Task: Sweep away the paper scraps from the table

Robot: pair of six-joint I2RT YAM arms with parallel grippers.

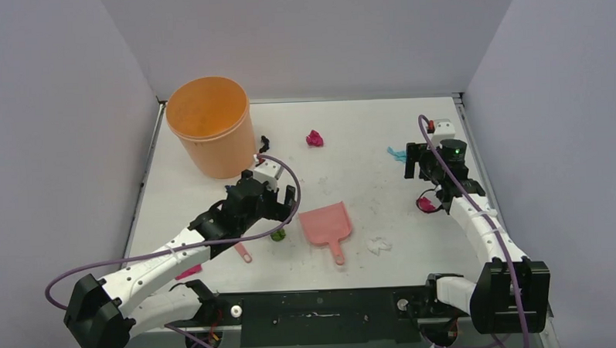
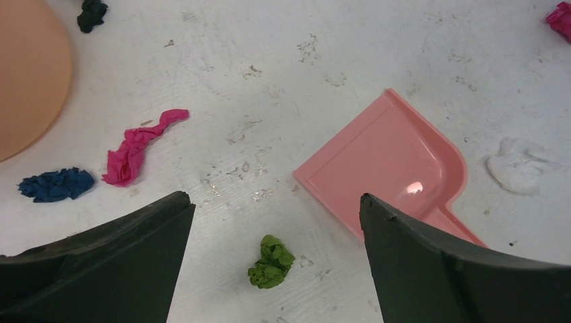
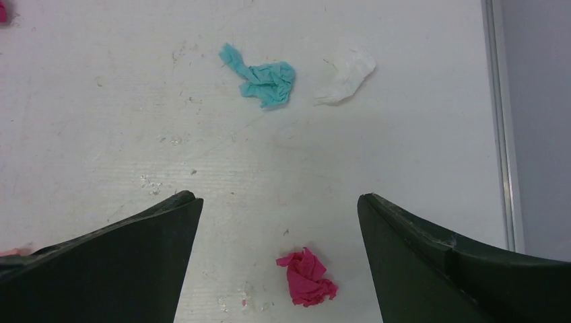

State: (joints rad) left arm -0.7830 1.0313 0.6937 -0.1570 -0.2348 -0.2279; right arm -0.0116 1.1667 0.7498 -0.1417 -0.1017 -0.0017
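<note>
Paper scraps lie across the white table [image 1: 350, 126]. In the top view I see a magenta scrap [image 1: 314, 137], a black one [image 1: 265, 141], a teal one [image 1: 397, 152], a white one [image 1: 379, 245] and a green one [image 1: 278, 235]. My left gripper [image 2: 271, 198] is open and empty above the green scrap [image 2: 271, 262], with a magenta strip [image 2: 138, 148] and a dark blue scrap [image 2: 57, 184] to its left. My right gripper [image 3: 279, 196] is open and empty above a magenta scrap [image 3: 306, 277]. Teal [image 3: 266, 77] and white [image 3: 347, 67] scraps lie beyond it.
The pink dustpan [image 1: 326, 224] lies just right of the left gripper [image 1: 279, 206] and also shows in the left wrist view [image 2: 390, 161]. The tall orange bucket [image 1: 209, 123] stands back left. A pink handle [image 1: 243, 254] pokes out from under the left arm. The right gripper [image 1: 419, 164] is near the metal edge [image 3: 501, 121].
</note>
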